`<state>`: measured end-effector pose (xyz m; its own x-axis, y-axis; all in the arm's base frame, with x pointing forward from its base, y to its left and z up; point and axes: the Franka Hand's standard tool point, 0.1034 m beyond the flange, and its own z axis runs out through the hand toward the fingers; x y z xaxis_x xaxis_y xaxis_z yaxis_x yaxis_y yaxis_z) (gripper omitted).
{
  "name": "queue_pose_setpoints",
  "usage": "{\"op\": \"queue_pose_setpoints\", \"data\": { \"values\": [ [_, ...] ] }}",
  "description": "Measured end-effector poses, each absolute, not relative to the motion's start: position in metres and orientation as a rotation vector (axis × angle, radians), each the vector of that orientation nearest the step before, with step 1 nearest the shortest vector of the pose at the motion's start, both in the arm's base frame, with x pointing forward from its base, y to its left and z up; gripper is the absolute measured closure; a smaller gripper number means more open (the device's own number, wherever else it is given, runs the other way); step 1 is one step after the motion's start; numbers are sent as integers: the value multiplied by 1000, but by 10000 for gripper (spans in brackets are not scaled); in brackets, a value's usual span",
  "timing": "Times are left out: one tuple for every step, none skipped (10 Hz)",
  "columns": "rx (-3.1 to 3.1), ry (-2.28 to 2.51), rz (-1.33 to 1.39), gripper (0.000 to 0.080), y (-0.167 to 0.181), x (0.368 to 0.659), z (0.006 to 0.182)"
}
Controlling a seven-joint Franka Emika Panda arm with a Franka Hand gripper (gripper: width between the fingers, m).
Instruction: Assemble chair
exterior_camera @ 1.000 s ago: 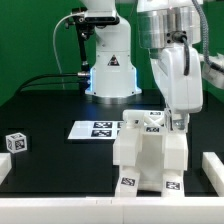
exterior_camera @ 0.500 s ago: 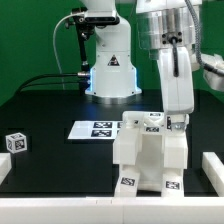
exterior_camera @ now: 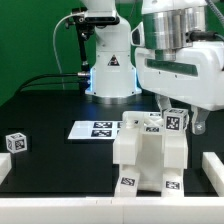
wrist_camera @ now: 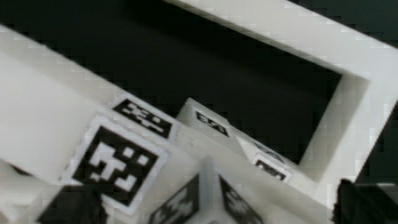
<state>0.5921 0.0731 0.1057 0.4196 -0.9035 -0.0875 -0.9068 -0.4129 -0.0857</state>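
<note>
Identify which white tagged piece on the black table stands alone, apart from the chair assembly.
The small cube near the exterior view's left edge: it sits by itself, while the other chunky parts are joined in the chair.

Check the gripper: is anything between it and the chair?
Yes, a small tagged cube. The gripper hangs open right above the back corner of the chair on the exterior view's right, with that cube between them. The other small tagged cube and the marker board sit off to the exterior view's left, out of the way.
</note>
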Motion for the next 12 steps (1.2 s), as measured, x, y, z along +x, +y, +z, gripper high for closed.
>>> {"op": "queue_pose_setpoints", "data": {
  "values": [
    [-2593, 1551, 36, 150, 73, 592, 106],
    [-2642, 1469, 31, 150, 72, 592, 106],
    [-2778, 1247, 12, 150, 68, 595, 110],
    [-2829, 1162, -14, 150, 65, 599, 114],
    [-2828, 1177, -15, 181, 65, 598, 113],
    [-2812, 1216, -13, 318, 65, 598, 112],
    [-2813, 1214, -13, 458, 65, 598, 112],
    [-2797, 1249, -7, 458, 65, 598, 112],
    [-2724, 1394, 3, 518, 66, 597, 111],
    [-2655, 1517, 13, 518, 66, 597, 111],
    [-2586, 1628, 20, 518, 65, 597, 111],
    [-2500, 1747, 31, 518, 65, 597, 111]
  ]
}}
